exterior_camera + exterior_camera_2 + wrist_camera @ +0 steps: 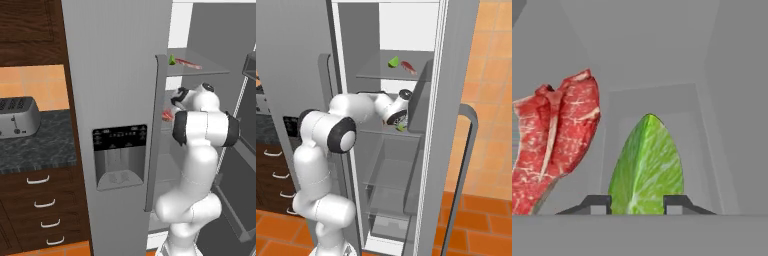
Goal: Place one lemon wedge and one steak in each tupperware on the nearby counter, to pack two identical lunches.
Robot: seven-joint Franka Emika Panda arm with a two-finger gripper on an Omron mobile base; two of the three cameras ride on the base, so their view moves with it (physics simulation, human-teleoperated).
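In the hand view we have a steak [554, 140] at our ten o'clock, lying on the fridge shelf [699, 150] just beside our target. Dead ahead at twelve o'clock stands the lemon wedge [646, 167], its long axis pointing straight away from us. Our gripper [637, 205] has one fingertip at each flank of the wedge, touching it, so we judge it clamped and ready to lift.

A home kitchen: a tall grey fridge [117, 100] with its door open, a toaster [17, 117] on the stone tabletop [45, 145], wooden drawers [42, 210] below.
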